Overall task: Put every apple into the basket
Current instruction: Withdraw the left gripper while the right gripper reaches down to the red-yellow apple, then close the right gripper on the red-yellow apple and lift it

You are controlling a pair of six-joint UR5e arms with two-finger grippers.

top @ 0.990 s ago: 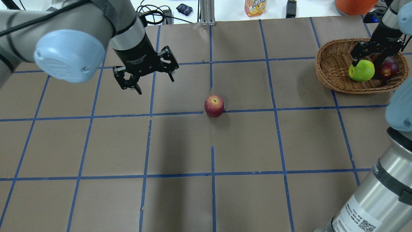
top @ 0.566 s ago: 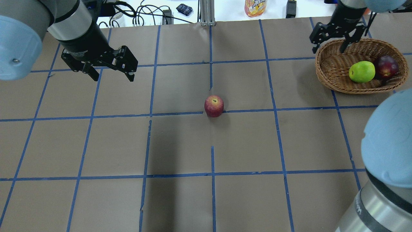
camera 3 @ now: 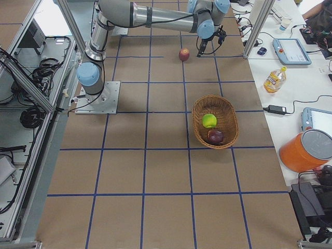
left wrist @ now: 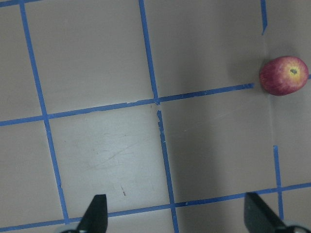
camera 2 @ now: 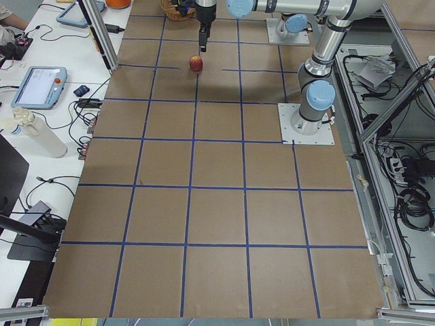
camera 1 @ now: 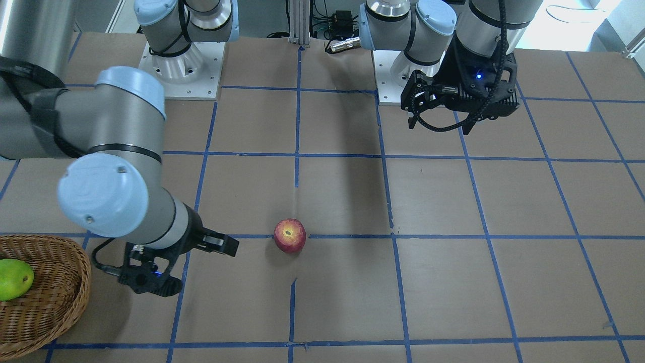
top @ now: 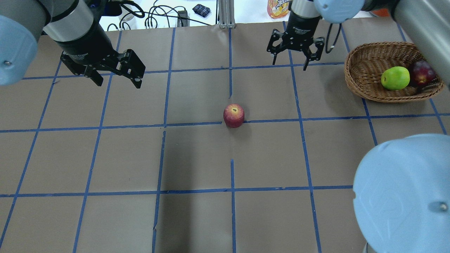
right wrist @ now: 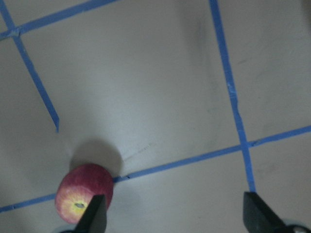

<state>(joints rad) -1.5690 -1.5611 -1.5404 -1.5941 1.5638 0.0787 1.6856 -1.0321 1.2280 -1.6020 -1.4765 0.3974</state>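
The red apple (top: 233,115) with yellowish flecks stands on the brown table near its middle; it also shows in the front view (camera 1: 289,235) and both wrist views (left wrist: 284,75) (right wrist: 83,199). The wicker basket (top: 362,82) at the far right holds the yellow-green apple (top: 395,78) and the maroon apple (top: 423,72), side by side. My right gripper (top: 289,65) is open and empty, above the table between the basket and the red apple. My left gripper (top: 118,84) is open and empty, far to the left of the red apple.
Blue tape lines grid the table. A juice bottle (top: 278,8) and cables (top: 161,17) lie beyond the far edge. My right arm's elbow (top: 404,189) fills the near right corner of the overhead view. An orange bucket (camera 3: 306,150) stands off the table.
My right gripper has let go of the green apple in the basket, risen out of it and moved left along the far side. My left gripper has drawn back to the left.
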